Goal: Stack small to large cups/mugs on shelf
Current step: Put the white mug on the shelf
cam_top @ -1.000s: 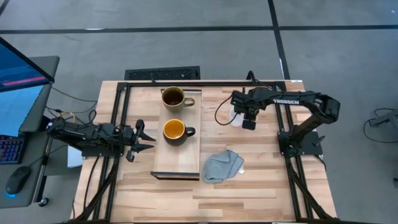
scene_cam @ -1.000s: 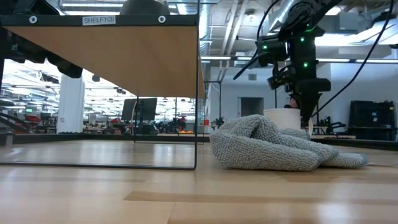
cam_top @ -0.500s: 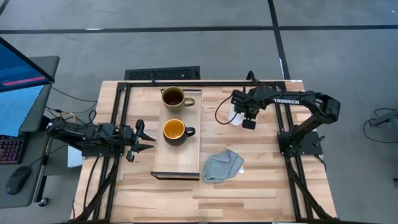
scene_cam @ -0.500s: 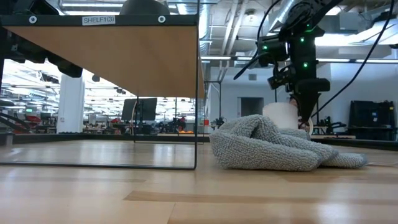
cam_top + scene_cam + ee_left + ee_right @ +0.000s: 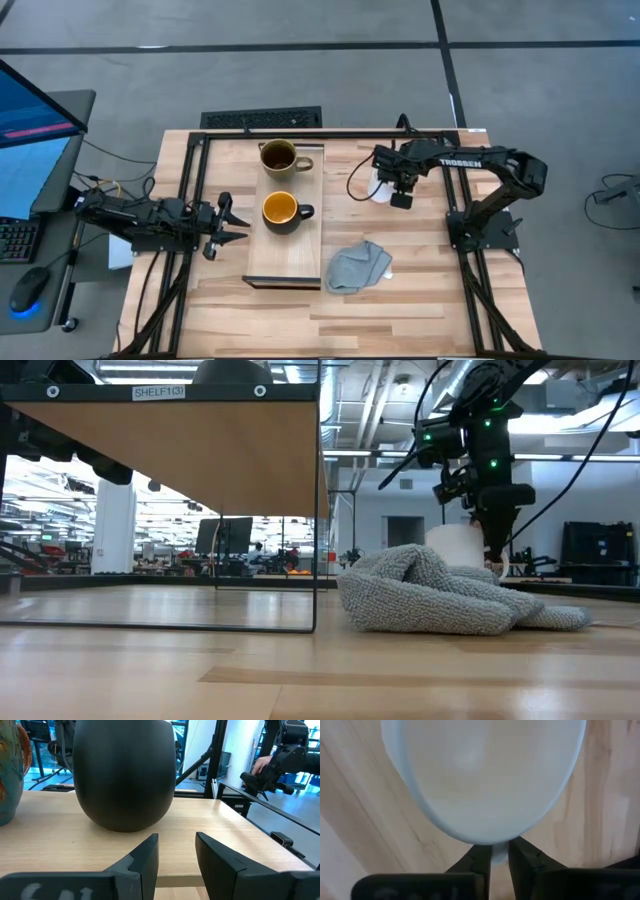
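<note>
Right claw [image 5: 398, 189] pinches handle of small white mug [image 5: 485, 775], directly beneath it on tabletop [image 5: 420, 290], off shelf [image 5: 285, 255]. Black mug [image 5: 281, 211], brown-olive mug [image 5: 278, 157] sit on shelf, unstacked. Left claw [image 5: 175, 855] spread, empty, just short of black mug. Stacking not begun.

The near half of the long pale wood shelf [image 5: 285, 258] lies bare, while the brown-olive mug [image 5: 278, 156] and black mug with yellow-orange inside [image 5: 281, 210] fill its far half. A crumpled grey cloth [image 5: 358, 266] blocks the slatted wooden tabletop [image 5: 410, 300] just right of the shelf's near end.
</note>
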You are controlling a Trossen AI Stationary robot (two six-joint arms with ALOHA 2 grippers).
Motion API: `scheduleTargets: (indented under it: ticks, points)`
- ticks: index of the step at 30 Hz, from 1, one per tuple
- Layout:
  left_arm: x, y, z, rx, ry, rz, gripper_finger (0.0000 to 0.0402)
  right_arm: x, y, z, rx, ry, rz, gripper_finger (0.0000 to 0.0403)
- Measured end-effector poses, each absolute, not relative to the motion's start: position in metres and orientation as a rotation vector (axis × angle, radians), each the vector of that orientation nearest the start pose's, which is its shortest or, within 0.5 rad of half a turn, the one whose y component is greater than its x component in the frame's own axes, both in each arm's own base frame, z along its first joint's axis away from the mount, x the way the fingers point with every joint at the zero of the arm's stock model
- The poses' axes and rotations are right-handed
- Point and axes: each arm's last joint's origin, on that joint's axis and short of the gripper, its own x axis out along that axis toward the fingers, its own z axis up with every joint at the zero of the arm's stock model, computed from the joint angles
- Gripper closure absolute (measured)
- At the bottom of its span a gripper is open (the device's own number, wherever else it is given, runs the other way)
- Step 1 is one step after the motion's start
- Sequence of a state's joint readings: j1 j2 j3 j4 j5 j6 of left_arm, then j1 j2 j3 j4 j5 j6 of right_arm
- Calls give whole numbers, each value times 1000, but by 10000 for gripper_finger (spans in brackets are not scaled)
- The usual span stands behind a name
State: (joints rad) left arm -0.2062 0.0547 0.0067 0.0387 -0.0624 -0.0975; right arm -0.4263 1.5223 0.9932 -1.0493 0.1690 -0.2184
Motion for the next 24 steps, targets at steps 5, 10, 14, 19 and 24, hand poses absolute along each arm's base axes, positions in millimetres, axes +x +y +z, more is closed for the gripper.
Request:
scheduleTargets:
  ticks: [5, 10, 14, 19, 24]
  points:
    - [99, -19, 165, -86, 16, -143, 282, 223, -105, 199, 47, 1634, -245, 332]
    - [99, -19, 165, -64, 14, -143, 282, 224, -102, 199, 46, 1629, -231, 331]
    - [99, -19, 165, -62, 14, -143, 282, 225, -101, 199, 41, 1629, -226, 330]
    - [99, -19, 165, -62, 14, -143, 282, 225, -101, 199, 41, 1628, -226, 330]
    - [99, -19, 165, -62, 14, -143, 282, 225, -101, 199, 59, 1626, -242, 330]
